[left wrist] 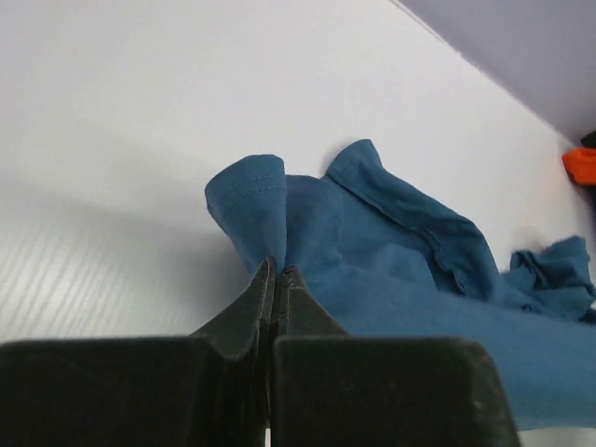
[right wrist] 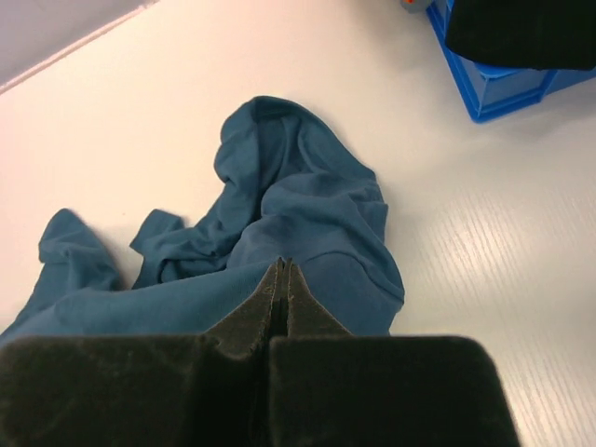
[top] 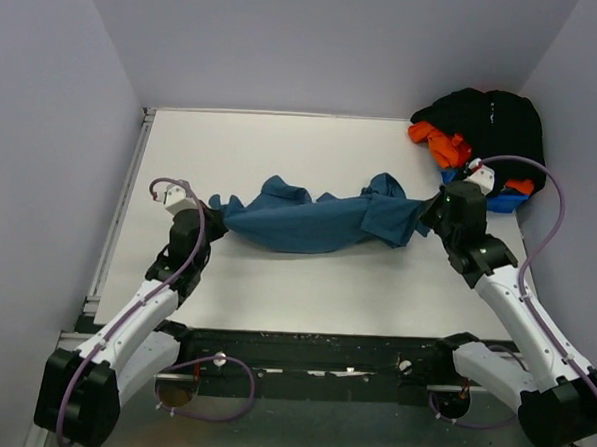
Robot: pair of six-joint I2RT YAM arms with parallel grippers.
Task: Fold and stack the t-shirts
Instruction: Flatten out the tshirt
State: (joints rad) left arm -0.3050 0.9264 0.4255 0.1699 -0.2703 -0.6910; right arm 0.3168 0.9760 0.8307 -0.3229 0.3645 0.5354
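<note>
1. The left arm (top: 139,310) reaches in from the near left, ending at the left end of the teal shirt (top: 309,222).
2. The left gripper (top: 216,217) sits at that left end of the shirt. In the left wrist view the left gripper (left wrist: 277,270) has its jaws clenched flat together on a pinch of the teal shirt (left wrist: 391,270). A stitched hem stands up in a small fold just past the tips.
3. The teal shirt is bunched into a long, wrinkled band over the middle of the white table (top: 313,144). It runs from one gripper to the other, and its middle is stretched in the air above the surface. Folds of it pile up near both ends.
4. The right gripper (top: 426,212) meets the right end of the shirt. Seen from the right wrist, the right gripper (right wrist: 282,264) is also clamped tight, jaws together, grasping the teal shirt (right wrist: 279,205) at a rumpled edge.
5. The right arm (top: 515,305) slants away from the shirt toward the near right.
6. Beyond the shirt's right end, at the far right, stands a blue bin (top: 505,201) (right wrist: 494,88).
7. A black shirt (top: 484,118) (right wrist: 521,28) is heaped over the bin. An orange shirt (top: 438,144) (left wrist: 579,166) shows on the side of the heap facing the teal shirt, apart from it.
</note>
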